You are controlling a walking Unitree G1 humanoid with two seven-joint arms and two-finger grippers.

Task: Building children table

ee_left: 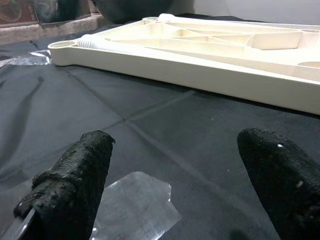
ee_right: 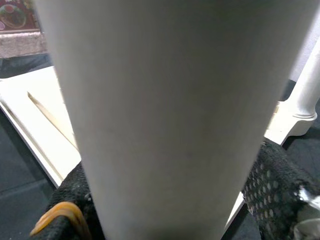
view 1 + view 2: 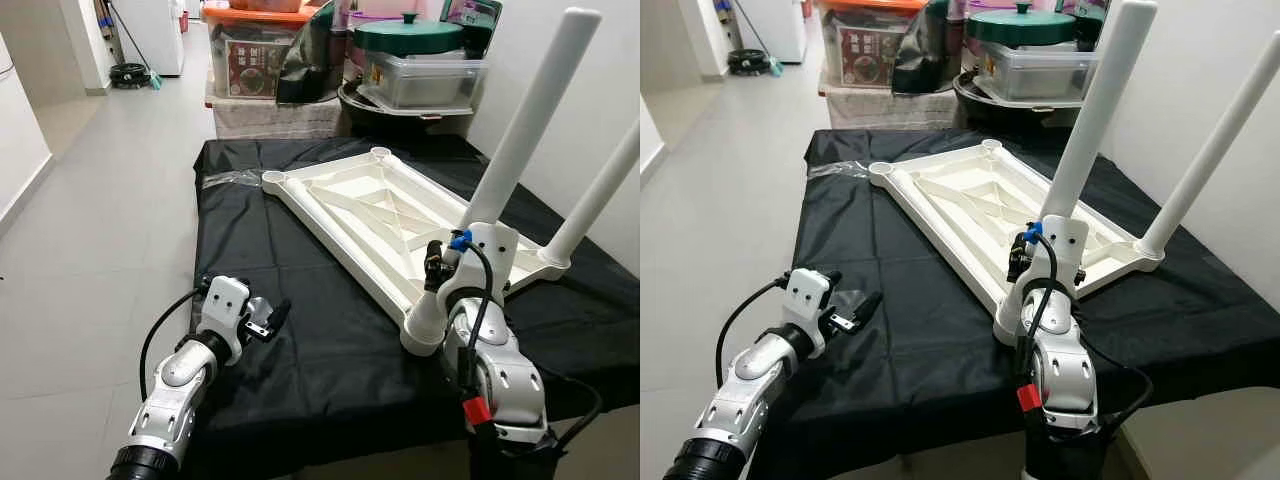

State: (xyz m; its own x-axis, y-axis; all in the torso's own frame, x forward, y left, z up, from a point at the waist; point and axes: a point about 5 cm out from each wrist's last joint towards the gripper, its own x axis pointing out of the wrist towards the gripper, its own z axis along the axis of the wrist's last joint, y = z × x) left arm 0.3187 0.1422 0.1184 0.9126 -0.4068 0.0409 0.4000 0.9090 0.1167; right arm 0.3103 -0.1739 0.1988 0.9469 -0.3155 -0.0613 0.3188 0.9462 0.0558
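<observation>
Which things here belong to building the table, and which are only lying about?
Part of the job: white tabletop, upside down on the black cloth; near leg, held by the right gripper; far leg; left gripper, open.

Lying about: storage boxes, green pot lid, clear tape piece.

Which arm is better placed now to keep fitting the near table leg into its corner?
Right. The right hand already grips that leg; the left hand hovers open over the black cloth.

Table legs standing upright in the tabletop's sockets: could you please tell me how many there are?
2: the near leg, gripped by the right claw at the front corner, and the far leg at the right corner.
</observation>
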